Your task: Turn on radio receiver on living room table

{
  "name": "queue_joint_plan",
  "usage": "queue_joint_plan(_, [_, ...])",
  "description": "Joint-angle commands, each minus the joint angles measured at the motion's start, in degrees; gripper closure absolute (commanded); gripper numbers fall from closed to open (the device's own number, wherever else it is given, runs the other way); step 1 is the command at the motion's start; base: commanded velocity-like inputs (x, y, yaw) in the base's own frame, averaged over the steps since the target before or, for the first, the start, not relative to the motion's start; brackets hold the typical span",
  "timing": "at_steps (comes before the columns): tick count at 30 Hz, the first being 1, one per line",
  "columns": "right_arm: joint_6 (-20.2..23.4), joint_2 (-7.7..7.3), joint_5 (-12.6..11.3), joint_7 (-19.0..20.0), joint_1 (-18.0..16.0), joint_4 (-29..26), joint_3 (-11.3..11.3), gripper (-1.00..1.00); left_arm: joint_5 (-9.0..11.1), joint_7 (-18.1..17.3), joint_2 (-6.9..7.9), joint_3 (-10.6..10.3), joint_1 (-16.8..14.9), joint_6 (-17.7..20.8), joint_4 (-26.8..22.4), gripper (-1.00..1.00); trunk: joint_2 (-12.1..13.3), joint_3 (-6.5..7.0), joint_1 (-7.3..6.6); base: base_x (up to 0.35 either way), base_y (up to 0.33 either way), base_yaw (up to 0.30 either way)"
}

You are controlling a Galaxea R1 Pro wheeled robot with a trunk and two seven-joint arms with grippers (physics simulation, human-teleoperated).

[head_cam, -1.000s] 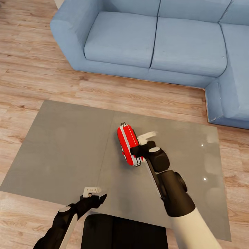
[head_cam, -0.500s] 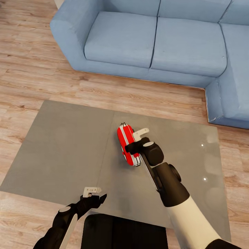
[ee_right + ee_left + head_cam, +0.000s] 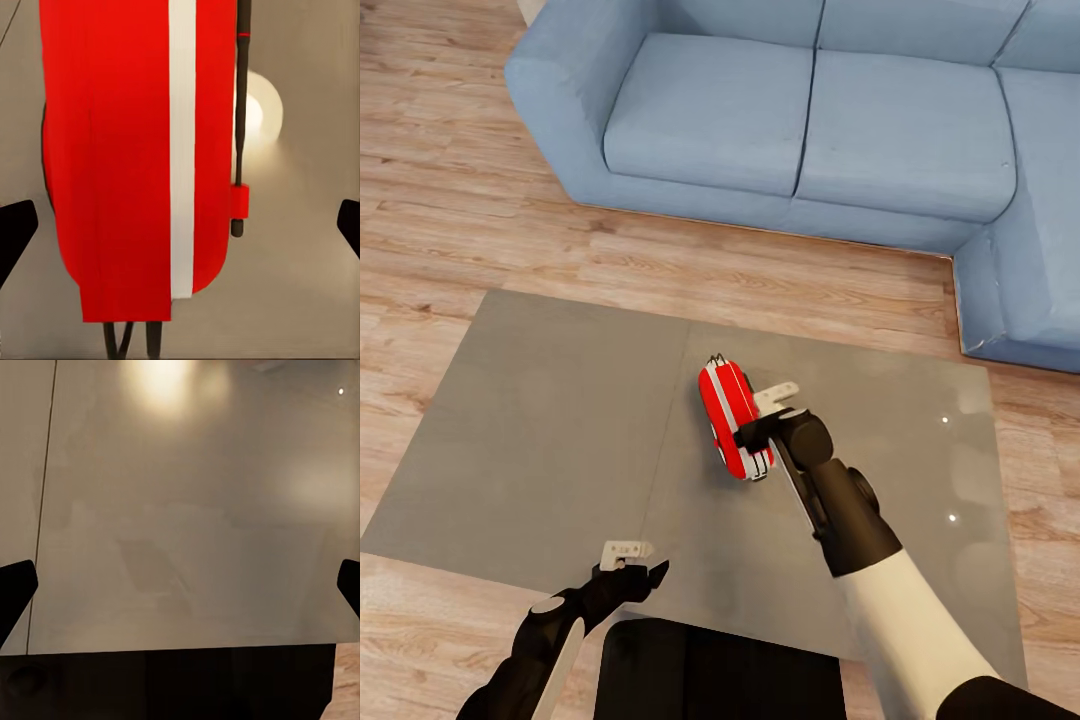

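Note:
The bright-red radio receiver (image 3: 728,418) with white trim stands on its edge near the middle of the glossy grey table (image 3: 540,430), just right of the table's seam. My right gripper (image 3: 762,413) is at the radio's right side, open. In the right wrist view the radio (image 3: 127,165) and its thin wire handle (image 3: 241,112) lie between the wide-apart fingertips (image 3: 15,232) of the right gripper (image 3: 180,232). I cannot tell whether a finger touches it. My left gripper (image 3: 632,562) hangs open over the table's near edge, holding nothing; the left gripper (image 3: 180,592) faces bare tabletop (image 3: 187,510).
A big blue L-shaped sofa (image 3: 810,110) runs along the far side and wraps round the right. Light wood plank floor (image 3: 450,200) surrounds the table. My dark base (image 3: 710,670) sits against the table's near edge.
My right arm has shifted a little left, bringing the gripper closer against the radio's side. The radio and the left arm have stayed put.

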Motion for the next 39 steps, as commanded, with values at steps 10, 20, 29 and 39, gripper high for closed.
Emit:
queue_joint_plan(10, [0.0, 0.0, -0.06, 0.23, -2.5, 1.59, -0.26, -1.0, -0.04, 0.0, 0.0, 0.0, 0.0, 0.0, -0.04, -1.0, 0.0, 0.0, 0.0, 0.0, 0.0, 0.0])
queue_joint_plan(20, [0.0, 0.0, -0.26, 2.57, -5.52, 5.09, -0.27, -1.0, -0.05, 0.0, 0.0, 0.0, 0.0, 0.0, -0.04, -1.0, 0.0, 0.0, 0.0, 0.0, 0.0, 0.0])
queue_joint_plan(29, [-2.13, 0.0, -0.34, 3.18, -7.16, 8.25, -0.27, -1.0, -0.03, 0.0, 0.0, 0.0, 0.0, 0.0, -0.04, -1.0, 0.0, 0.0, 0.0, 0.0, 0.0, 0.0])
queue_joint_plan(39, [-3.89, 0.0, -0.38, 4.69, -8.73, 11.12, -0.27, -1.0, -0.04, 0.0, -0.01, 0.0, 0.0, 0.0, -0.04, -1.0, 0.0, 0.0, 0.0, 0.0, 0.0, 0.0])
